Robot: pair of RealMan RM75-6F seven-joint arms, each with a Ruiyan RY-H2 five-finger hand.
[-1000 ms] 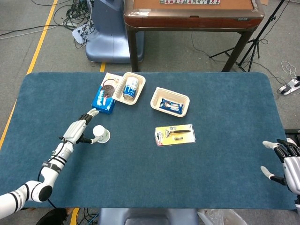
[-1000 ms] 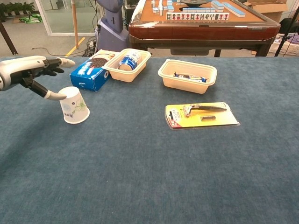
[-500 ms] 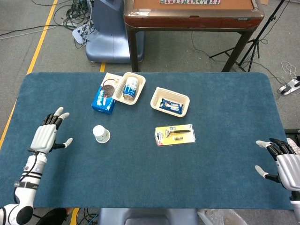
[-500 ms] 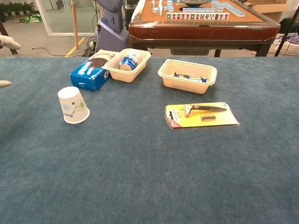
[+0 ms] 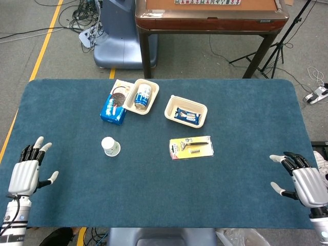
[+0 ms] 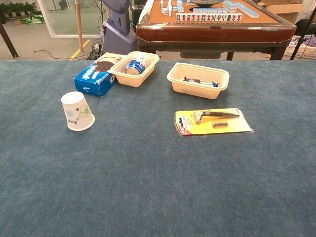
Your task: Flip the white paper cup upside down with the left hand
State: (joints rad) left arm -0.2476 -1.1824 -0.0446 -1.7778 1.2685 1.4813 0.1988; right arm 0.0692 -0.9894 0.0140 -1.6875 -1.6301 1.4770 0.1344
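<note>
The white paper cup (image 5: 110, 146) (image 6: 77, 111) stands upside down on the blue table cloth, mouth on the cloth and base up, left of centre. My left hand (image 5: 26, 171) hovers at the table's near left edge, well apart from the cup, fingers spread and holding nothing. Over at the near right edge my right hand (image 5: 300, 179) also has its fingers apart and is empty. Neither hand shows in the chest view.
A blue biscuit box (image 5: 113, 108) and a beige tray (image 5: 141, 96) holding a can lie behind the cup. Another beige tray (image 5: 185, 111) with a blue packet and a yellow razor card (image 5: 191, 147) sit to its right. A brown table (image 5: 210, 15) stands beyond.
My left hand let go of the upside-down cup and drew back to the near left edge. The right hand shifted slightly inward. The cup has stayed put.
</note>
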